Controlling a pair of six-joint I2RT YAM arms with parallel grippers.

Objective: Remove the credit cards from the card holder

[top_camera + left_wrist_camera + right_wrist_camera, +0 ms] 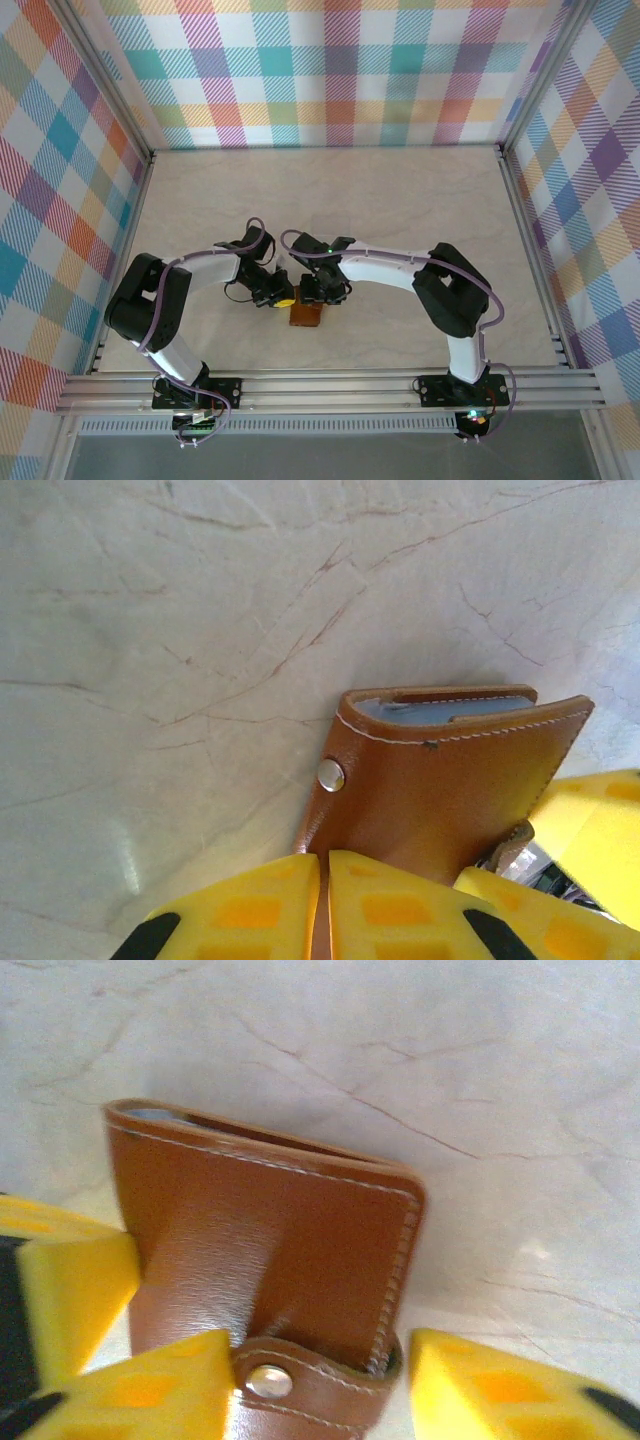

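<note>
1. Left gripper (322, 900): jaws almost together, pinching a thin leather edge of the card holder (440, 790). That's a small bite. My worry is that any sideways pull makes the holder pivot or slip out.
2. Right gripper (315, 1360): jaws apart, straddling the snap tab (300, 1385) at the holder's near edge and not clamped on it. If I close here, I grab the tab and stud, not a leaf. That would squeeze the holder shut rather than open it.
3. In both wrist views, a yellow finger of the other arm sits just beside the holder. There's little room, so a finger-on-finger knock could jolt the left pinch loose.
4. The holder is folded, with its mouth facing away from both grippers and only slightly agape. I can't tell whether the snap is fastened. If it is, pulling the leaves apart loads the weak left pinch first.
5. Credit cards (440, 709): only grey edges show, inside the mouth and seated deep. Neither gripper is near them. Jerking the holder open could spill them uncontrolled.
6. Table (200, 630): smooth and marble-patterned. Thin cards landing flat there would be hard to get under.
7. Top view: both wrists crowd over the holder near the table's front-centre. I can't tell whether it's lifted or resting, so pressing down risks jamming it.
</note>
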